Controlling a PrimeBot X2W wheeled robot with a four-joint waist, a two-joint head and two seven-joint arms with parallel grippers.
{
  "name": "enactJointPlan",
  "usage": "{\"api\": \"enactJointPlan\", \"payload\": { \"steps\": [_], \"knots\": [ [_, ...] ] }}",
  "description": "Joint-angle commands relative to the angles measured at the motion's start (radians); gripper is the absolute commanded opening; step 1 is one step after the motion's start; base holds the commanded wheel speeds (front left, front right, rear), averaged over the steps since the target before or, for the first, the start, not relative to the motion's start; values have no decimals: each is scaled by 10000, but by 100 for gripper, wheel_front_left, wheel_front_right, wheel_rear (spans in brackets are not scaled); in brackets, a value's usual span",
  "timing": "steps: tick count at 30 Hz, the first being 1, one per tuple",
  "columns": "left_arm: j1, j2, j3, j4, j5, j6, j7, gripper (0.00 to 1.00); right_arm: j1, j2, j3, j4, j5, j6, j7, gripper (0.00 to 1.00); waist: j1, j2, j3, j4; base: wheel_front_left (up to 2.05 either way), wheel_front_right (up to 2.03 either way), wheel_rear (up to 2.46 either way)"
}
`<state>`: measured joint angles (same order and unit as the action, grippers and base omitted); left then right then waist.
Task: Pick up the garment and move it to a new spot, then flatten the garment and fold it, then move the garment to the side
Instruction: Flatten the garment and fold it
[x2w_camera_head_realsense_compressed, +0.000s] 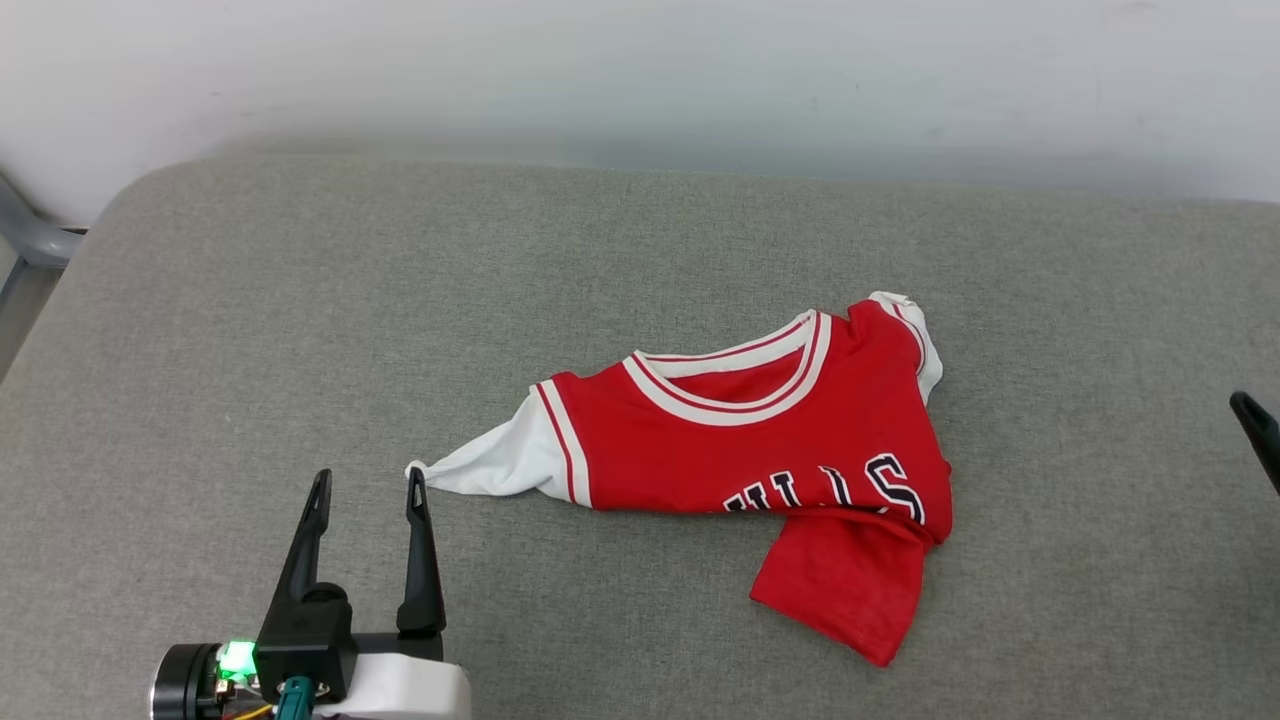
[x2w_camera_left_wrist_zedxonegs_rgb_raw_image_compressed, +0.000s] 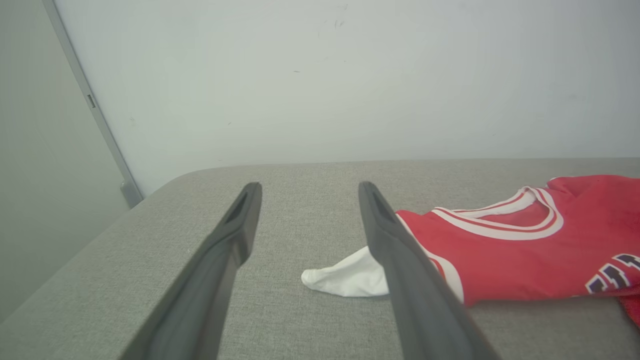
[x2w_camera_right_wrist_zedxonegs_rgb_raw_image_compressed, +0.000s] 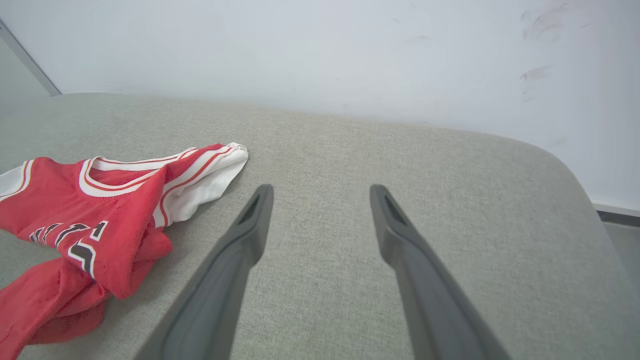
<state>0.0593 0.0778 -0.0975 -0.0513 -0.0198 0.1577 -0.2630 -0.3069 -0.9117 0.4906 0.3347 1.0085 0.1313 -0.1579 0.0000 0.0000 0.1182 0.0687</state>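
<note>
The garment (x2w_camera_head_realsense_compressed: 760, 440) lies crumpled right of centre on the grey cloth-covered counter (x2w_camera_head_realsense_compressed: 300, 300), one white sleeve drawn out towards the robot's left. The left gripper (x2w_camera_head_realsense_compressed: 368, 485) holds its fingers spread and empty just beside that sleeve tip; the right gripper (x2w_camera_right_wrist_zedxonegs_rgb_raw_image_compressed: 320, 192), equally wide and empty, is well off to the other side. A pale wall (x2w_camera_head_realsense_compressed: 640, 70) backs the counter, with a grey metal bar (x2w_camera_head_realsense_compressed: 30, 240) at its left corner.

Red jersey garment (x2w_camera_head_realsense_compressed: 740, 430) crumpled, partly folded, white sleeve stretched left.

Grey fabric surface (x2w_camera_head_realsense_compressed: 300, 300) against white wall (x2w_camera_head_realsense_compressed: 640, 70)
</note>
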Motion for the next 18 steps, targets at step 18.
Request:
{"api": "enactJointPlan", "payload": {
  "steps": [18],
  "knots": [
    [-363,-113,-213,-180,95,-129,-26,100,-1579,1462,-2214,-2545,-2434,-9,3074,100,0,0,574,573,0,0,0]
  ]
}}
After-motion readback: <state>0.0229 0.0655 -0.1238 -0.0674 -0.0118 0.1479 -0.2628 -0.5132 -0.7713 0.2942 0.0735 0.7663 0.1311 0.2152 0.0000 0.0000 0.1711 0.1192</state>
